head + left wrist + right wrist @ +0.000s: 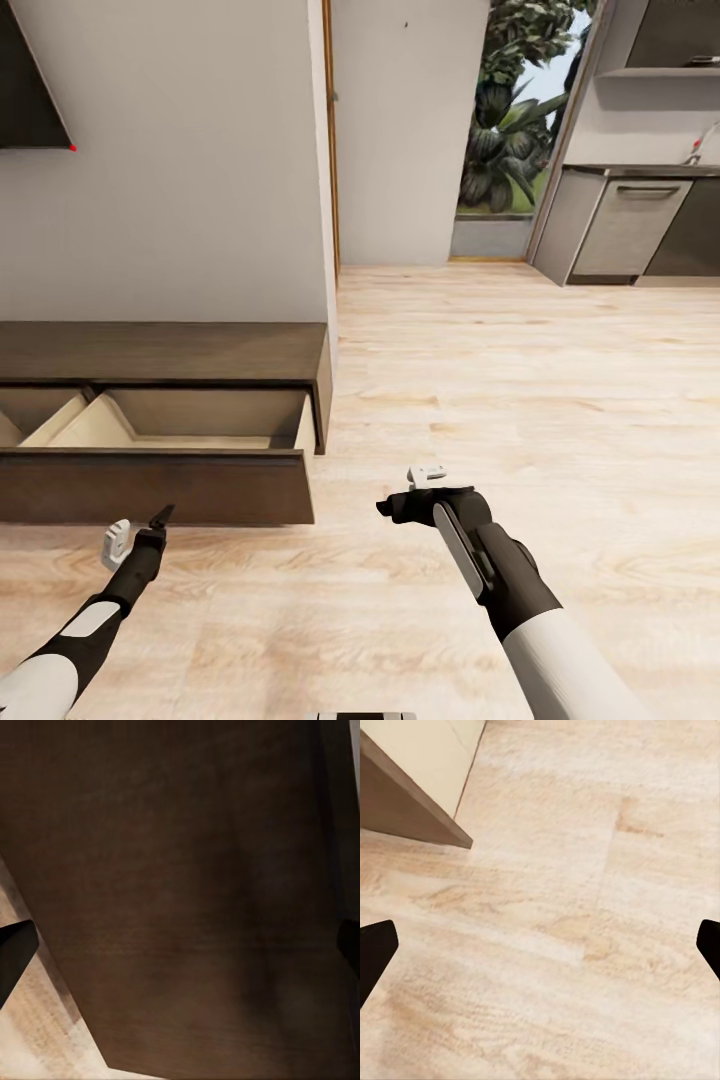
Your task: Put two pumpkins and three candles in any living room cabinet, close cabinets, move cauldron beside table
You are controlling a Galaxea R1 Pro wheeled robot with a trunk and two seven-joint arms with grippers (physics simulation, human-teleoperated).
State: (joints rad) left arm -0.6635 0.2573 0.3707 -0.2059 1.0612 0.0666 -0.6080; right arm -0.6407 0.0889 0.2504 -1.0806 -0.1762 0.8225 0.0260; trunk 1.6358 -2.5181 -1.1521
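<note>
Dark wood-grain cabinet [165,352], drawer open, pale plank floor [520,400]

No legible text or labels anywhere.

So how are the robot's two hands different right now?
The left gripper is close to the front panel of the open drawer on the cabinet; the right gripper is out over the bare wooden floor. The left wrist view faces dark brown wood; the right wrist view faces pale floorboards. Both are open and hold nothing.
</note>
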